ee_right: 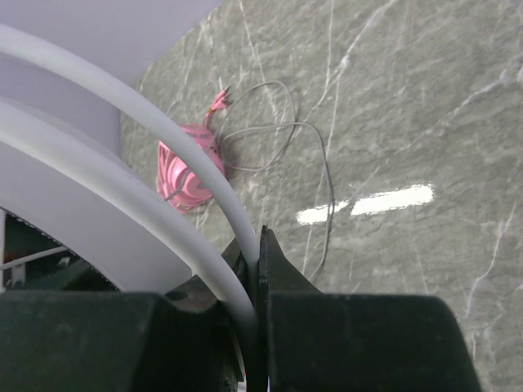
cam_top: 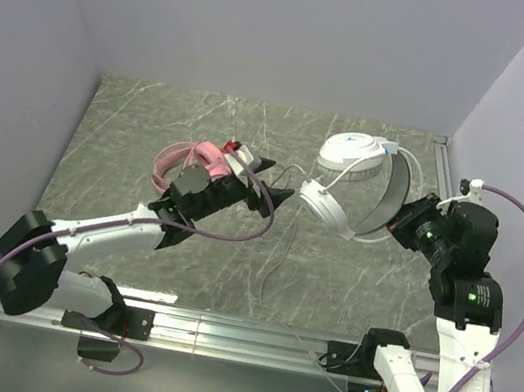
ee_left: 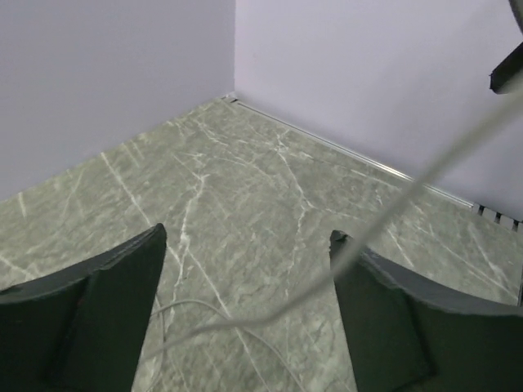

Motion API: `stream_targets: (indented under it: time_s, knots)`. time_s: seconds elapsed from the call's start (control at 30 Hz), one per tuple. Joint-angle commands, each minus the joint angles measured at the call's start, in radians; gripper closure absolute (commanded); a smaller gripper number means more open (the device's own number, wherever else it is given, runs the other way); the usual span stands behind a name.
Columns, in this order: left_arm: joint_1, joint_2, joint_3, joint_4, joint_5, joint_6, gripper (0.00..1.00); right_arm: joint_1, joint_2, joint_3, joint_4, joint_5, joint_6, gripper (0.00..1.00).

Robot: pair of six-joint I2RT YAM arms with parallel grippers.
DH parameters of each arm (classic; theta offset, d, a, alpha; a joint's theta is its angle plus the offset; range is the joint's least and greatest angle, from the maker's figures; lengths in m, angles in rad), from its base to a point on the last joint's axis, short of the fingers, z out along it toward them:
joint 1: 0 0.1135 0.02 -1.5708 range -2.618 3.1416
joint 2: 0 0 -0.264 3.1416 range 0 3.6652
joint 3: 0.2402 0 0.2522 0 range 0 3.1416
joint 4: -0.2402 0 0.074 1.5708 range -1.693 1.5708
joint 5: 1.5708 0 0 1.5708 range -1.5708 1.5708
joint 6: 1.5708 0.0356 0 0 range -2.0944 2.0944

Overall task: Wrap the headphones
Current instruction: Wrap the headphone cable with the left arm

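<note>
Seen from above, the right gripper (cam_top: 402,221), at three o'clock, is clenched on the band of the white headphones (cam_top: 351,153) and holds them clear of the table (cam_top: 134,113). Their thin cable (cam_top: 280,255) trails toward six. The left gripper (cam_top: 275,182) hangs mid-table with its jaws spread, and the pink headphones (cam_top: 184,164) lie just past it toward nine.

From the left wrist, the fingers (ee_left: 98,310) stand wide apart. The cable slants across the gap, nearer the four o'clock finger, and neither finger grips it. I'd centre the cable before closing, then keep it lightly taut while winding.

From the right wrist, the jaws pinch the white band, and the pink headphones rest on the table at ten o'clock.
</note>
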Motion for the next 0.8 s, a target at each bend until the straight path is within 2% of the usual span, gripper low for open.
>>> stream_targets:
  time_s: [0.0, 0.1, 0.2, 0.3, 0.33, 0.4, 0.5, 0.77]
  knots:
    - [0.012, 0.052, 0.082, 0.053, 0.075, 0.045, 0.17, -0.005, -0.030, 0.075, 0.049, -0.060, 0.050, 1.00]
    - [0.027, 0.086, 0.076, 0.139, 0.115, 0.033, 0.19, -0.005, -0.039, 0.076, 0.055, -0.072, 0.065, 1.00]
    - [0.038, 0.132, 0.088, 0.199, 0.234, 0.046, 0.17, -0.005, -0.045, 0.078, 0.063, -0.097, 0.079, 1.00]
    - [0.038, 0.182, 0.146, 0.174, 0.360, 0.065, 0.32, -0.005, -0.048, 0.081, 0.067, -0.101, 0.088, 1.00]
    - [0.039, 0.195, 0.165, 0.148, 0.398, 0.071, 0.42, -0.005, -0.048, 0.082, 0.066, -0.101, 0.088, 1.00]
    - [0.039, 0.219, 0.200, 0.139, 0.498, 0.077, 0.51, -0.005, -0.048, 0.079, 0.067, -0.100, 0.088, 1.00]
    - [0.039, 0.215, 0.182, 0.188, 0.561, 0.066, 0.50, -0.003, -0.045, 0.066, 0.080, -0.101, 0.094, 1.00]
    - [0.036, 0.150, 0.095, 0.166, 0.649, 0.091, 0.74, -0.003, -0.062, 0.023, 0.132, -0.095, 0.152, 1.00]
